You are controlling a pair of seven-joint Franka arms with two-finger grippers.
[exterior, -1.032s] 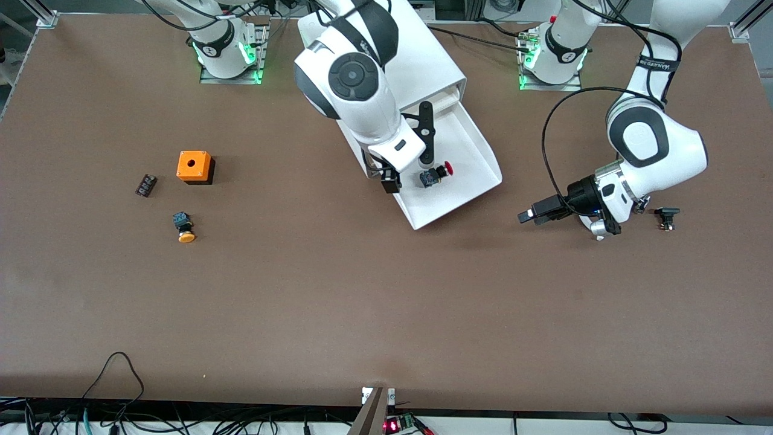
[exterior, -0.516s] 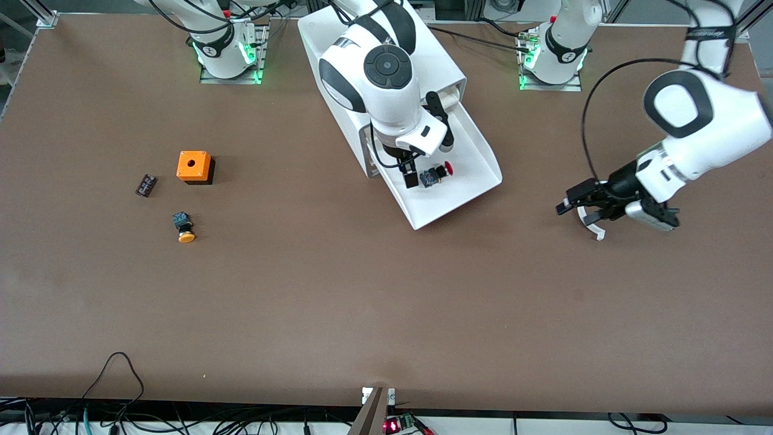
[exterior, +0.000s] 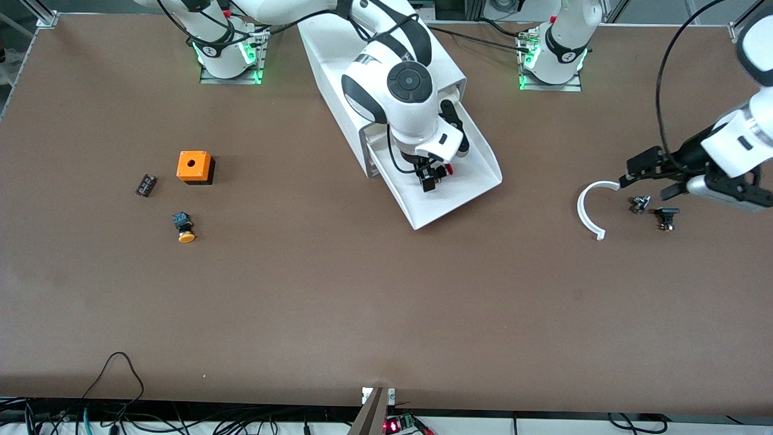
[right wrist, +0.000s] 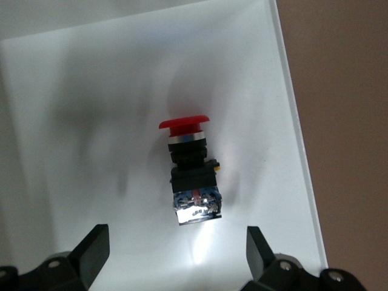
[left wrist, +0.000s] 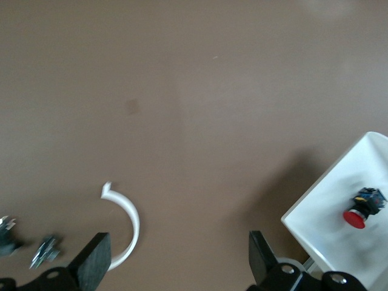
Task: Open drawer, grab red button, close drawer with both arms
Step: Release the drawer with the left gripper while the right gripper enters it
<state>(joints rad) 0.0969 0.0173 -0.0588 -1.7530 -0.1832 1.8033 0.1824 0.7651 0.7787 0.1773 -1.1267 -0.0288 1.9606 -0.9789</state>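
Observation:
The lowest drawer (exterior: 477, 181) of the white cabinet (exterior: 329, 60) stands pulled out. The red-capped button (exterior: 449, 170) lies on its side on the drawer floor, mostly hidden under the right hand in the front view. In the right wrist view the button (right wrist: 191, 176) lies just ahead of my open right gripper (right wrist: 176, 251), untouched. My right gripper (exterior: 432, 176) hangs over the drawer. My left gripper (exterior: 655, 177) is open and empty above the table toward the left arm's end. The left wrist view shows its open gripper (left wrist: 177, 267) and the drawer corner (left wrist: 327, 209) with the button (left wrist: 364, 209).
A white curved strip (exterior: 589, 208) and two small dark parts (exterior: 640, 203) (exterior: 666, 216) lie below the left gripper. Toward the right arm's end sit an orange box with a hole (exterior: 194, 167), a yellow-capped button (exterior: 184, 228) and a small black piece (exterior: 145, 185).
My right gripper has moved across the drawer to above the button. My left arm has swung up and away toward its end of the table, uncovering the curved strip.

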